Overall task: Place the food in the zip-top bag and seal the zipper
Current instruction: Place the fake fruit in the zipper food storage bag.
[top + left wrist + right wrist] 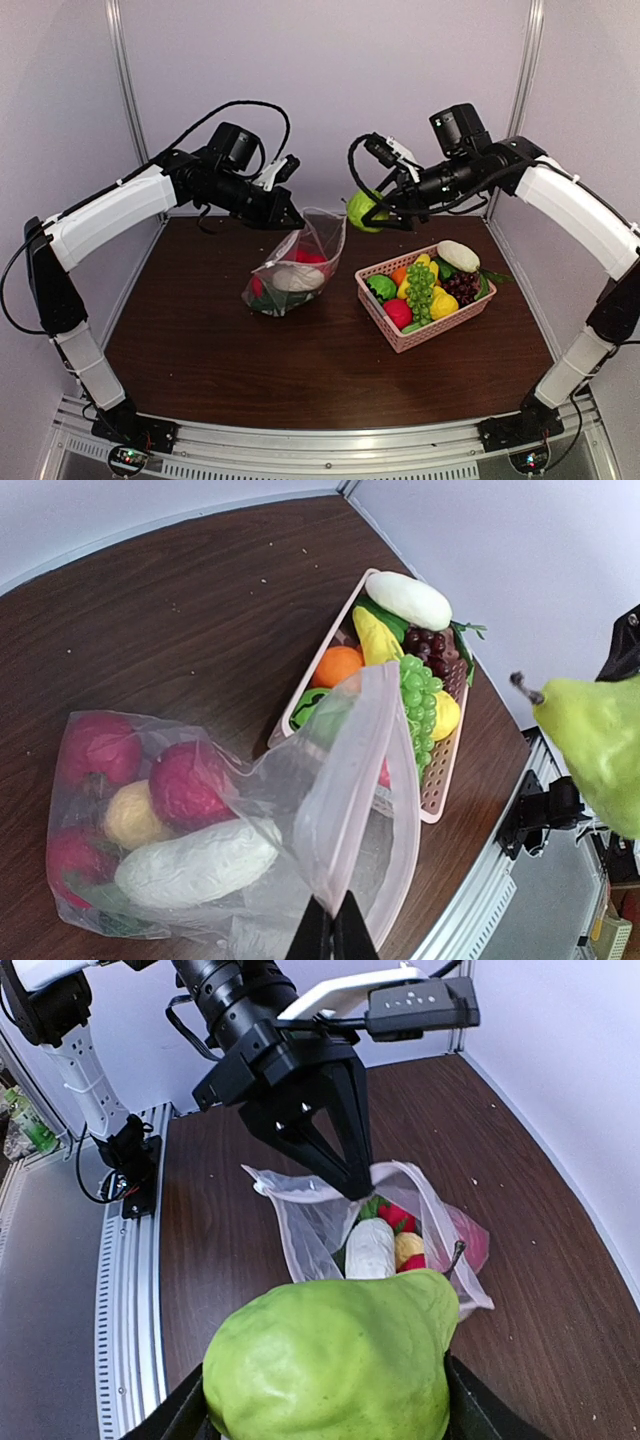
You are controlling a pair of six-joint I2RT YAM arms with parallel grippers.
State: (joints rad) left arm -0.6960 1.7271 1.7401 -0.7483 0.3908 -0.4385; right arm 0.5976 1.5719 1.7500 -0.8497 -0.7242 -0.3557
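The left gripper [292,218] pinches the mouth edge of the zip-top bag [290,275], holding it open above the worktop [200,330]. The right gripper [383,212] clasps a green fruit [363,210] just beside that mouth. Loading is in hand; next, the fruit must drop through the opening.

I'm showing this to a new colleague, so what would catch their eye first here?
The green pear stands out, gripped in mid-air by the right gripper beside the mouth of the zip-top bag. The left gripper pinches the bag's rim, holding it open; a pink basket of food sits to its right.
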